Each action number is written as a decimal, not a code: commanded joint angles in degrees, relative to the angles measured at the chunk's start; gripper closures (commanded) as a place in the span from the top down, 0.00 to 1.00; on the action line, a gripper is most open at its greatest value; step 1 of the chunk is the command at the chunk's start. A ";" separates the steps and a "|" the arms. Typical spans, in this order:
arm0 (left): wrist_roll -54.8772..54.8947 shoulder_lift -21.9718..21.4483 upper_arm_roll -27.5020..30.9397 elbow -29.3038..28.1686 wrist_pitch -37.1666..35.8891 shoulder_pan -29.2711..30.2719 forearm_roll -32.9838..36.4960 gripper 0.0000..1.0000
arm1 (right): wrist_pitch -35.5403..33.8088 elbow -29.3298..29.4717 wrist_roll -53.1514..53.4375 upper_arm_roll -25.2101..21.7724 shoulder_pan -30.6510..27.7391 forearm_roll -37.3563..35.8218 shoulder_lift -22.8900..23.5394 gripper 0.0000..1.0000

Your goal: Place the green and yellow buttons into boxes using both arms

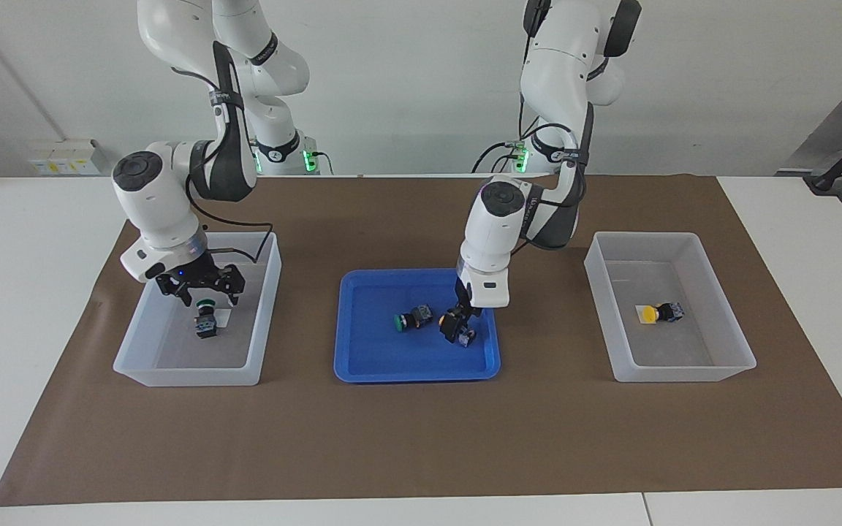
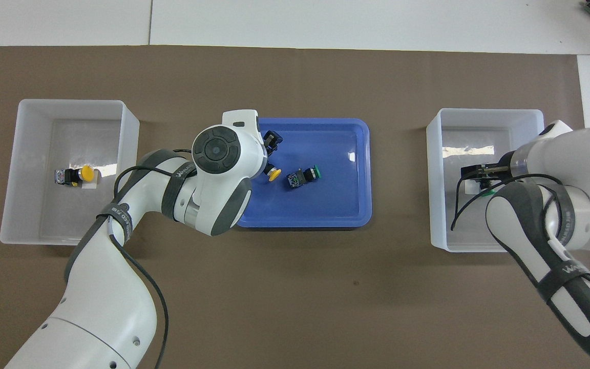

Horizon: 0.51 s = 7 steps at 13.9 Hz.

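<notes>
Left gripper (image 1: 460, 319) jaws open at yellow button (image 1: 456, 326); right gripper (image 1: 200, 288) jaws spread.

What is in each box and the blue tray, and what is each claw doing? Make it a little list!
box at left arm's end: one yellow button
box at right arm's end: one green button
blue tray: one green button, one yellow button
left claw: down in the tray at the yellow button
right claw: open, over the green button in its box

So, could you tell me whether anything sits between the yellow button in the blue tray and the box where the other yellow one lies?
Only the left arm does, reaching over the gap. The left gripper is at the yellow button in the blue tray; beneath the arm, only bare mat separates the tray from that box.
</notes>
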 commanded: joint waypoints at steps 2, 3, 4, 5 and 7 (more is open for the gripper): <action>-0.88 -0.54 0.96 -2.70 3.27 -1.67 -0.06 0.91 | -3.76 1.56 3.12 0.24 0.64 1.00 -5.42 1.00; -0.96 -0.54 0.96 -2.87 3.53 -1.67 -0.06 0.86 | -7.53 3.83 3.20 0.24 0.64 1.00 -6.13 1.00; -1.23 -0.63 0.96 -3.13 3.97 -1.76 -0.06 0.80 | -12.61 6.98 3.55 0.24 0.55 1.00 -6.65 1.00; -1.84 -0.54 0.96 -3.22 4.50 -1.94 -0.06 0.70 | -17.89 10.23 4.51 0.15 0.46 1.00 -7.09 1.00; -2.02 -0.54 0.96 -3.23 4.77 -1.94 -0.06 0.51 | -27.39 15.87 4.79 0.06 0.37 0.30 -8.50 1.00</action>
